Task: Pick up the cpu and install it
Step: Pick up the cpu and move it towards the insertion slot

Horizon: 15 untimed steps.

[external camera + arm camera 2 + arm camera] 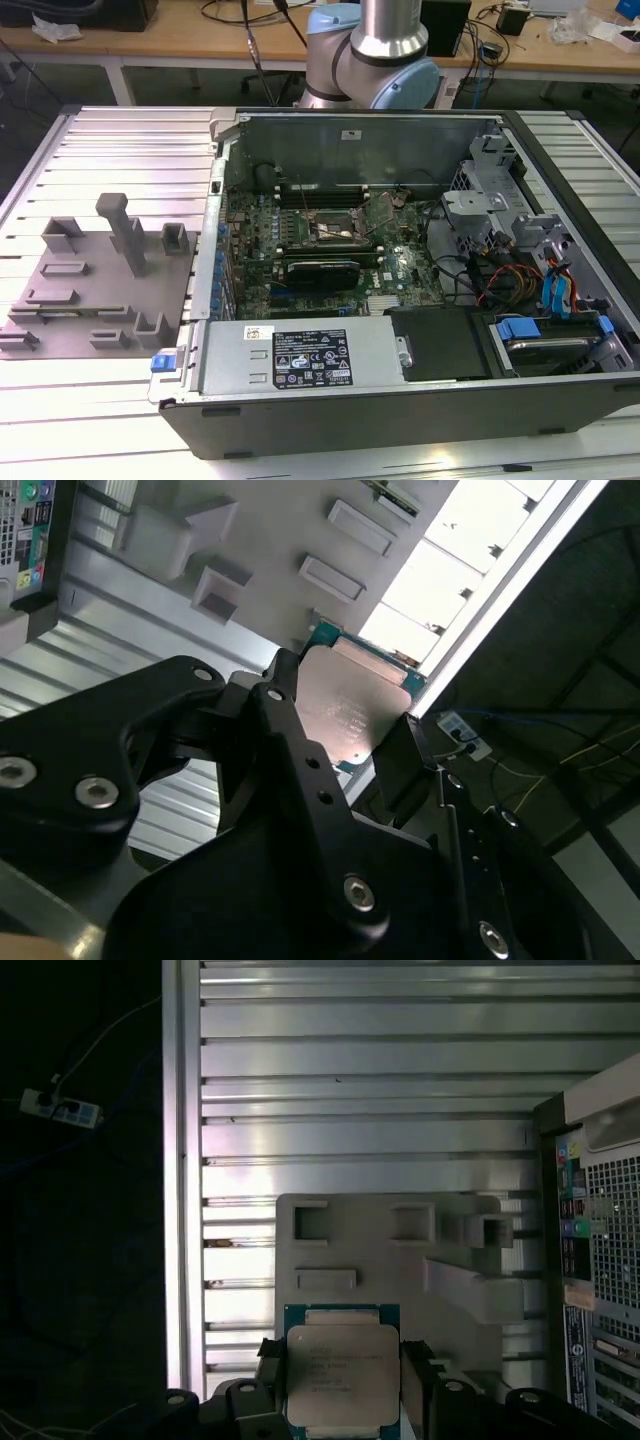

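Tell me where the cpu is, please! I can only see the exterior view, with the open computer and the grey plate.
Observer: In the first wrist view, the cpu sits between the two black fingers of the gripper.
Operator: Is it lying on the grey plate?
Observer: No. It is apart from the grey holder plate, which lies beyond it on the ribbed metal table.
Operator: Which side of it can you see?
Observer: Its shiny silver top, with a thin green edge around it, faces both wrist cameras.
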Each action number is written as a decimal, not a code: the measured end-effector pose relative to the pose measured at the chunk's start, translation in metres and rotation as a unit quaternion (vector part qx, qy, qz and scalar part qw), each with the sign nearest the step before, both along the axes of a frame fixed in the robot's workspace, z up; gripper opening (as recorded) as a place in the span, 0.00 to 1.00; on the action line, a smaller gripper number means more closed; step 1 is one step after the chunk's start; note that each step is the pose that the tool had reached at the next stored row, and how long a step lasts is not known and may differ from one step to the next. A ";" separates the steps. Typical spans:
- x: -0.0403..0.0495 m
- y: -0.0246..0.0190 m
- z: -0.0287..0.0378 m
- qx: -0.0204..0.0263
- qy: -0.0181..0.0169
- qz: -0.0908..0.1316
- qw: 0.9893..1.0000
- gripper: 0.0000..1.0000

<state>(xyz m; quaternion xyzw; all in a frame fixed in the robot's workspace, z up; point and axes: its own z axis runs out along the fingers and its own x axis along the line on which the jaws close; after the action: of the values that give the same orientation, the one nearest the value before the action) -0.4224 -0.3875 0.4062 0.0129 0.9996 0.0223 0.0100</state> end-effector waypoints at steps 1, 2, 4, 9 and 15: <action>-0.0001 0.0003 0.0044 0.000 0.000 0.000 1.000 0.55; 0.0000 0.0005 0.0075 0.000 0.000 0.000 1.000 0.55; 0.0000 0.0009 0.0120 0.000 0.000 0.000 1.000 0.55; 0.0001 0.0011 0.0153 0.000 0.000 0.000 1.000 0.55; 0.0076 0.0011 0.0152 0.000 0.000 0.000 1.000 0.55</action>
<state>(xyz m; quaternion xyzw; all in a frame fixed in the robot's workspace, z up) -0.4147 -0.3864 0.4214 0.0130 0.9996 0.0224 0.0101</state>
